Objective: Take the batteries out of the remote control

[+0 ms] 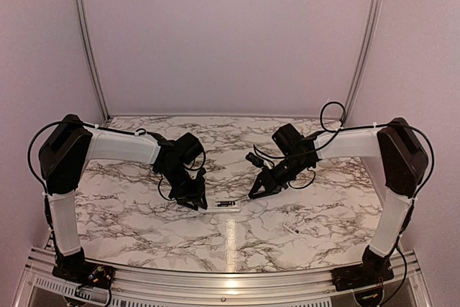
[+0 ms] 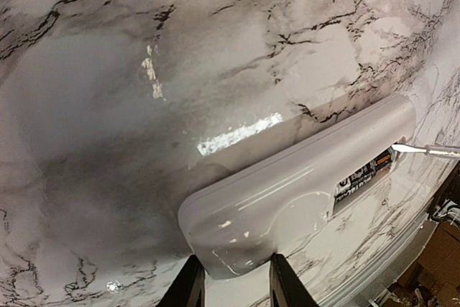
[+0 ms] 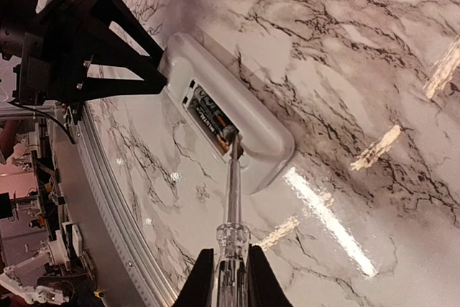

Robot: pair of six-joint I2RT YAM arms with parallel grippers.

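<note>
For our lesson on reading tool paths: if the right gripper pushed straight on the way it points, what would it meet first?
The right gripper holds a screwdriver that leads; its tip sits at the battery in the remote control's open recess, so probably that battery first.

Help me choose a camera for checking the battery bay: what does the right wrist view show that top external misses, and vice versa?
Right wrist only: the batteries in the open bay, the thin rod reaching into it. Top external only: a small white chip on the table. Both: the remote control, its end held by the left pincer.
</note>
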